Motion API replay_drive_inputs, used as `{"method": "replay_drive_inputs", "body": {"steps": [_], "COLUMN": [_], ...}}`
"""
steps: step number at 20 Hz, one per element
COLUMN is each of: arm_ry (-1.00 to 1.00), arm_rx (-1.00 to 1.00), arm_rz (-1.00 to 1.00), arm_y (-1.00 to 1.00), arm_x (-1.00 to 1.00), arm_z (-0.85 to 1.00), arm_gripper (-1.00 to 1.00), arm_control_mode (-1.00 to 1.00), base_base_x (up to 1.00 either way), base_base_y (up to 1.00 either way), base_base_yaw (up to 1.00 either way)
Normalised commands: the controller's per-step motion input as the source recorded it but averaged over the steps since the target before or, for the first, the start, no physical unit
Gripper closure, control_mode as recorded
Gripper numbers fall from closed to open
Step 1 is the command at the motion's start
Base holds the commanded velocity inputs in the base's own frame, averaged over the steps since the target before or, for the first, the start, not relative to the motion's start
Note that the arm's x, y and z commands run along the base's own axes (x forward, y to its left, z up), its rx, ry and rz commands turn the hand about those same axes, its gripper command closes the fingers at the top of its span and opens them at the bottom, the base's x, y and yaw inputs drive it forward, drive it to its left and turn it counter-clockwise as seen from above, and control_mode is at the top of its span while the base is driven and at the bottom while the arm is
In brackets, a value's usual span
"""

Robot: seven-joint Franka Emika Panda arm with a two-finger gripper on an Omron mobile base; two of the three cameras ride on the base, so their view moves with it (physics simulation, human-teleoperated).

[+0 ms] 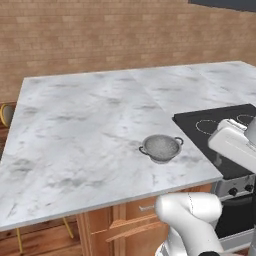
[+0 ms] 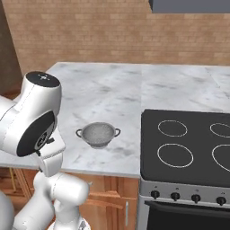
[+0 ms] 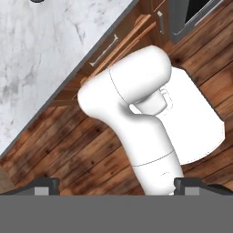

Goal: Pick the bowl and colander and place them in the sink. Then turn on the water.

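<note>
The colander (image 1: 161, 147) (image 2: 98, 134), a small grey speckled strainer with two loop handles, stands upright on the marble counter (image 1: 85, 125) near its front edge, just left of the stove. The bowl and the sink are out of view. My gripper (image 3: 117, 186) is open, its dark fingertips (image 3: 45, 185) far apart at the bottom of the hand view, nothing between them. It hangs over the floor in front of the cabinets, pointing down at my own base, away from the colander.
A black stovetop (image 1: 220, 131) (image 2: 188, 143) with ring marks adjoins the counter on the right, knobs along its front. Wooden drawer fronts (image 3: 119, 44) sit below the counter edge. A yellowish round thing (image 1: 6, 114), cut off at the far left, stays unidentifiable.
</note>
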Motion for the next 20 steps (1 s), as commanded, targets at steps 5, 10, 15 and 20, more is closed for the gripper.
{"method": "replay_drive_inputs", "body": {"steps": [5,10,15,20], "arm_ry": [0.0,0.0,0.0,0.0], "arm_rx": [0.0,0.0,0.0,0.0], "arm_rz": [0.0,0.0,0.0,0.0], "arm_y": [0.0,0.0,0.0,0.0], "arm_x": [0.0,0.0,0.0,0.0], "arm_z": [0.0,0.0,0.0,0.0], "arm_gripper": [-1.0,-1.0,-1.0,-1.0], "arm_control_mode": [1.0,1.0,1.0,1.0], "base_base_x": [0.21,0.25,0.27,0.33], "base_base_y": [0.0,-0.03,-0.01,-0.04], "base_base_yaw": [0.0,0.0,0.0,0.0]}}
